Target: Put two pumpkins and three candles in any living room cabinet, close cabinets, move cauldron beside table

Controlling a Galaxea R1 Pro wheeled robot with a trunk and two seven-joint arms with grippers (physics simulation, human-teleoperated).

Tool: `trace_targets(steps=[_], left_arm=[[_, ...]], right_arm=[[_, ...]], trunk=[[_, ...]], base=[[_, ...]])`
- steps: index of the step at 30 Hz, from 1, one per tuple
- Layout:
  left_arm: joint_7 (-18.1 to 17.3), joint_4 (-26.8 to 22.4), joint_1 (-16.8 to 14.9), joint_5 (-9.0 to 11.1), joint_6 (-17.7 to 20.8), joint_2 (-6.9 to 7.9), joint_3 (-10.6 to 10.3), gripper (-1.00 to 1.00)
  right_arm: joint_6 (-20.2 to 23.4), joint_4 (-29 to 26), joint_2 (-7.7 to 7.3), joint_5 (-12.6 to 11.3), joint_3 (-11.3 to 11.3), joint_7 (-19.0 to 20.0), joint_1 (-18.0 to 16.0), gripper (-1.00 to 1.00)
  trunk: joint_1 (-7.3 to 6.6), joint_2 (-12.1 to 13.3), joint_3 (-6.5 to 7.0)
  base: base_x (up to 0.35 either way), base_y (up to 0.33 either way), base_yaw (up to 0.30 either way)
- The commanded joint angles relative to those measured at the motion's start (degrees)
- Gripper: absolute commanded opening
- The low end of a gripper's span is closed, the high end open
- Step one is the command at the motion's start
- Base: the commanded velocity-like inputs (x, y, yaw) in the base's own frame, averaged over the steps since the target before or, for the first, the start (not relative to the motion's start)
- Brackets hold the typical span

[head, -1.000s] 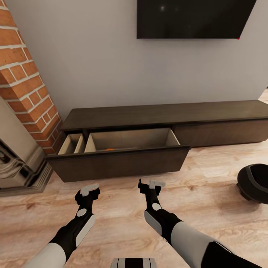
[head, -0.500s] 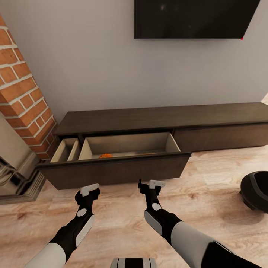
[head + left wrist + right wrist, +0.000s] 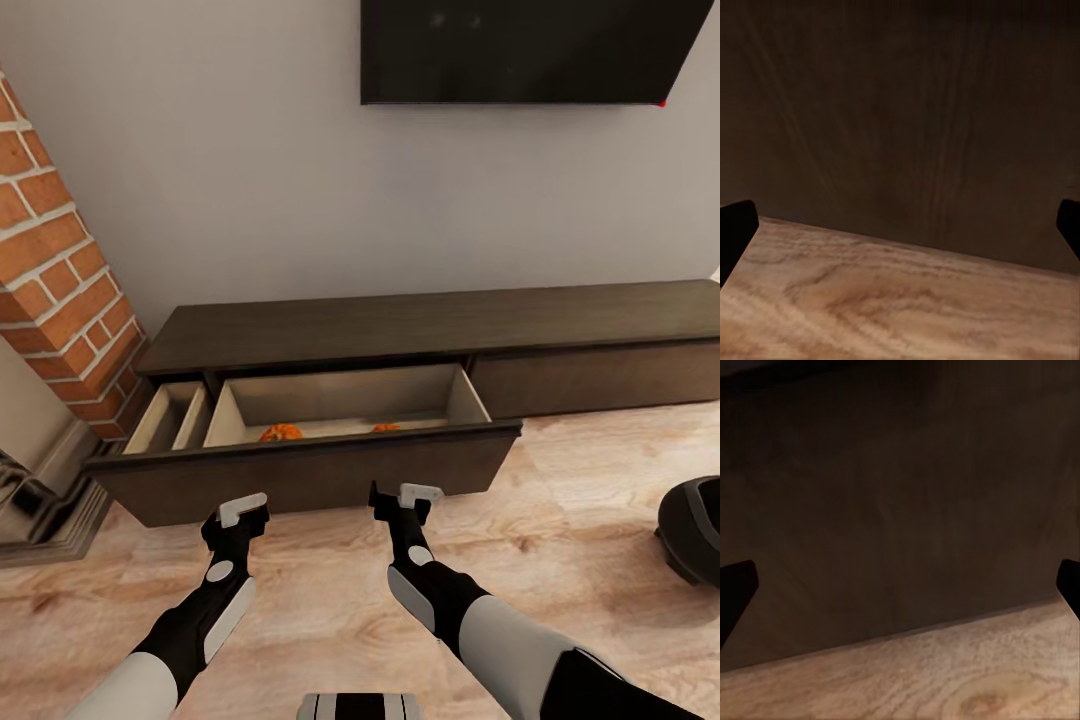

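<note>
From the head view we face the cabinet (image 3: 440, 330), a long, low, dark brown unit against the grey wall, with its left drawer (image 3: 310, 470) pulled out over the wooden floor (image 3: 560, 560). Inside the pale drawer we see one pumpkin (image 3: 281, 433) lying near the front wall, and a second small orange shape (image 3: 386, 428) further right, too little of it showing to say surely what it is. A narrow side compartment (image 3: 170, 418) sits at the drawer's left end. The cauldron (image 3: 695, 528) stands on the floor at the right edge, well apart from the cabinet, cut off by the frame. A brick column (image 3: 55, 270) rises at the left, and a dark screen (image 3: 520, 50) hangs on the wall above.

Our left end effector (image 3: 238, 512) and right end effector (image 3: 405, 497) hover just before the drawer front, holding nothing.

The wrist views give what the head view cannot: in each, the dark fingertips sit at opposite edges of the picture, so both end effectors are spread wide. The left one (image 3: 900, 225) looks at the dark drawer front (image 3: 907, 112) meeting the floor; the right one (image 3: 900, 585) sees the same dark wood (image 3: 900, 495) close up.
</note>
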Motion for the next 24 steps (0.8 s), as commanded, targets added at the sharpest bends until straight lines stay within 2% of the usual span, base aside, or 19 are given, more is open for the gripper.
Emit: trace_targets(steps=[1, 16, 24], left_arm=[[0.4, 0.0, -0.1, 0.6, -0.3, 0.09, -0.5, 1.0], [0.3, 0.2, -0.1, 0.7, -0.4, 0.18, -0.5, 1.0], [0.3, 0.2, -0.1, 0.7, -0.5, 0.18, -0.5, 1.0]], right_arm=[[-0.3, 0.0, 0.0, -0.5, 0.5, -0.3, -0.1, 1.0], [-0.3, 0.0, 0.0, -0.5, 0.5, -0.2, -0.1, 1.0], [-0.3, 0.0, 0.0, -0.5, 0.5, -0.2, -0.1, 1.0]], trunk=[[0.01, 0.0, -0.04], [0.01, 0.0, -0.04], [0.01, 0.0, -0.04]], base=[[0.195, 0.0, 0.0], [0.194, 0.0, 0.0], [0.043, 0.0, 0.0]])
